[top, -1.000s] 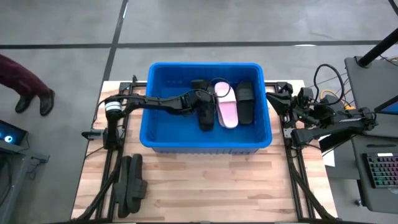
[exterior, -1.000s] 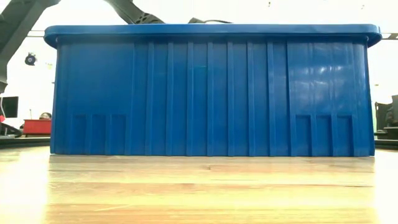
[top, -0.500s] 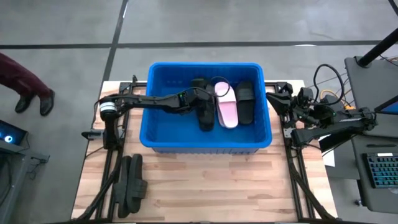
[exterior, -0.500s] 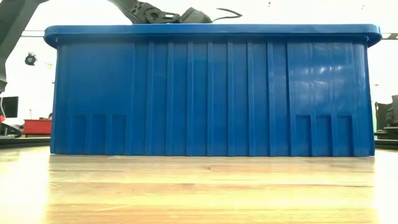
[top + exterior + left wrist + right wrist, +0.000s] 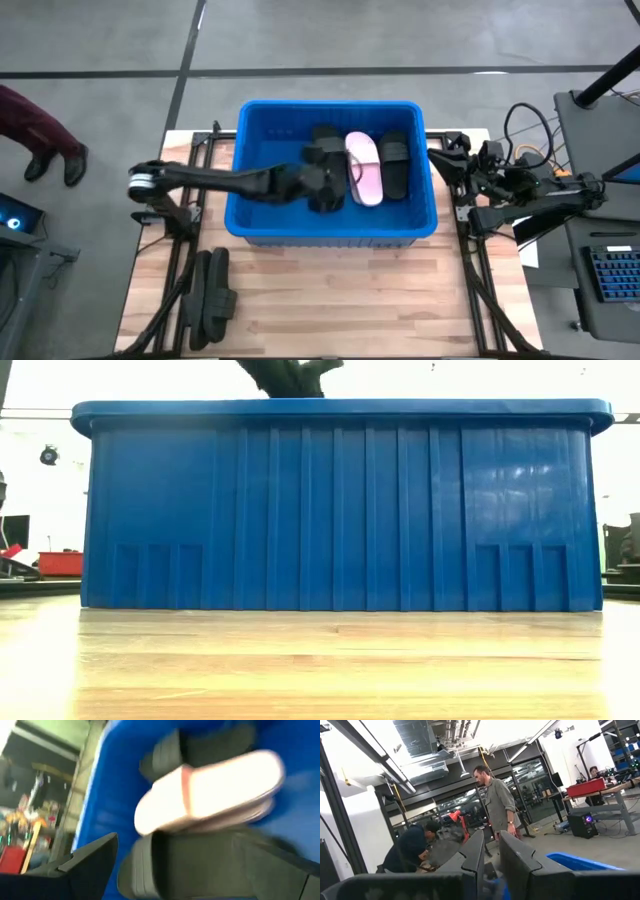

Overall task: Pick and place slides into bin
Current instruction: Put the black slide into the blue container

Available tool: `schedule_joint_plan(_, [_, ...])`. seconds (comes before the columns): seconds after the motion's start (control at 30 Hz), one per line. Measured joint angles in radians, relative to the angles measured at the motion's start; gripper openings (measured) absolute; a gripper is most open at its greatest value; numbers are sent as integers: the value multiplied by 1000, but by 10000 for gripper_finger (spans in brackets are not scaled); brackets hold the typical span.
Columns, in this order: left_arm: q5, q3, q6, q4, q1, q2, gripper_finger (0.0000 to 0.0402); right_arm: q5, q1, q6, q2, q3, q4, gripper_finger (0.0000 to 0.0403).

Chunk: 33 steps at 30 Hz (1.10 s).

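Large rectangular bright blue plastic bin (image 5: 255,215) with ribbed walls is sitting at upper centre of the high view. Inside, toward its right half, flat slip-on slides are lying side by side: one pale pink slide (image 5: 363,168) between black slides (image 5: 394,163). More black slides (image 5: 207,295) are lying on the wooden table (image 5: 340,305) at lower left. Left gripper (image 5: 325,195) is hovering inside the bin, fingers spread apart. Right gripper (image 5: 452,150) is waiting at the bin's right, fingers nearly together.
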<state>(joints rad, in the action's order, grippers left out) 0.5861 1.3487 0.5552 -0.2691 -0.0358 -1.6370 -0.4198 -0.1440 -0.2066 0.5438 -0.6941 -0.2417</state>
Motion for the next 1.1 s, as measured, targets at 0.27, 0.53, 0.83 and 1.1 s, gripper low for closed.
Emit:
schedule_joint_plan(0.27, [6,1,-154,-31,214,177,375,0,0,0,0,0,2,52])
schedule_joint_plan(0.53, [1,28,-764,-268,384,261,375,0,0,0,1,0,8,52])
schedule_joint_plan(0.83, [-251,186,-1305,-807,537,134,375,0,0,24,3,0,34,52])
schedule_joint_plan(1.1, [-669,394,-1437,-1247,599,-102,375,0,0,32,2,0,69,52])
